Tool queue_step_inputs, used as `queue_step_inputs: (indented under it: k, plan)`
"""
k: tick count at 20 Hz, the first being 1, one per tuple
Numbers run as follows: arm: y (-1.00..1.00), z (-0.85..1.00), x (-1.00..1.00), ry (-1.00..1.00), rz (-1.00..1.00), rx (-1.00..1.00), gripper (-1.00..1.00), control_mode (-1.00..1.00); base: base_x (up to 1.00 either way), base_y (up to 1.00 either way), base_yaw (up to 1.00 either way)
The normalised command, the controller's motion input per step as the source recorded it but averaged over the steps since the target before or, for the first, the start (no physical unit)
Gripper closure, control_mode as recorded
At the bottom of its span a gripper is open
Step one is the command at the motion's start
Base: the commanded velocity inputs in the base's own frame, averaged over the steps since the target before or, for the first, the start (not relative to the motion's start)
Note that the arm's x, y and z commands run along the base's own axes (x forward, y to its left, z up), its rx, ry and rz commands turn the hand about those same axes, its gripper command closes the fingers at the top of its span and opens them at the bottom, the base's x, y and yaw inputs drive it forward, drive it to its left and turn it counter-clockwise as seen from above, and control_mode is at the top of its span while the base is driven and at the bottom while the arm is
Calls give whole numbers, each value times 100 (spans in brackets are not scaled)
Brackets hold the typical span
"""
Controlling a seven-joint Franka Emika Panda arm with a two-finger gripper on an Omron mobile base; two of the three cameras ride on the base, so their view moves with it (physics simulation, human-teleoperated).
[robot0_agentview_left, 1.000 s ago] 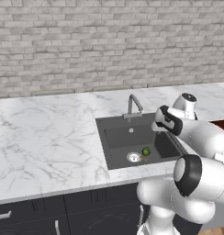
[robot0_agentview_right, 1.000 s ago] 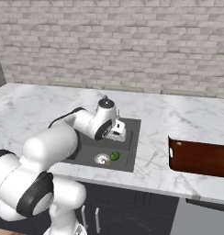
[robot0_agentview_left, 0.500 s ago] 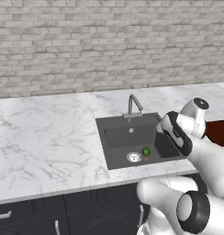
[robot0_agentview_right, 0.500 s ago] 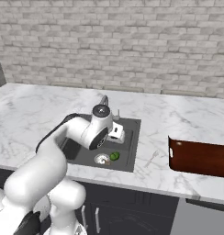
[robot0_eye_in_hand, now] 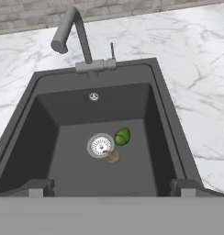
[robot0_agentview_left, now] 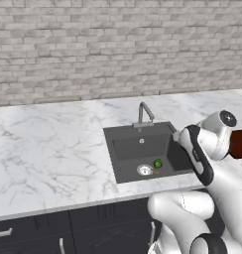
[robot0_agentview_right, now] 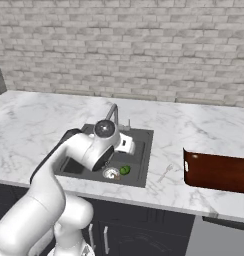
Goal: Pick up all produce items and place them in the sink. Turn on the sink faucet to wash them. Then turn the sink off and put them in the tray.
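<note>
**Both produce pieces in the basin, fingers spread above**

A grey brick wall backs a white marble bench (robot0_agentview_left: pixel 48 144) with a dark grey sink (robot0_eye_in_hand: pixel 45 133) set into it. We see the green fruit (robot0_eye_in_hand: pixel 122 136) and the tan lumpy piece (robot0_eye_in_hand: pixel 113 157) lying on the sink floor, both just beside the round drain (robot0_eye_in_hand: pixel 101 145). Our gripper (robot0_eye_in_hand: pixel 111 187) hangs over the basin with its fingers (robot0_eye_in_hand: pixel 38 187) spread wide, holding nothing. The faucet (robot0_eye_in_hand: pixel 70 32) stands at the rim behind, its spout reaching over the basin. The reddish-brown tray (robot0_agentview_right: pixel 217 171) sits well apart on the bench.

We judge the risks as these: the round fruit may roll when nudged, and the small tan piece, touching the drain edge, may slip from a grasp. The thin faucet lever (robot0_eye_in_hand: pixel 112 49) could be missed or overshot.
</note>
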Motion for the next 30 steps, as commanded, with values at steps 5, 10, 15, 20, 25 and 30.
queue_step_inputs:
  k: [5,10,15,20,25,30]
  plan:
    - [-6,9,-3,-17,0,0,-100,-100,0,0,0]
    - [0,0,-4,-17,0,-1,-100,-100,0,0,0]
    - [0,0,0,-8,0,0,-100,-100,0,0,0]
    - [0,0,0,0,0,0,-100,-100,0,0,0]
    - [0,0,0,0,0,0,-100,-100,0,0,0]
    - [0,0,0,0,0,0,-100,-100,0,0,0]
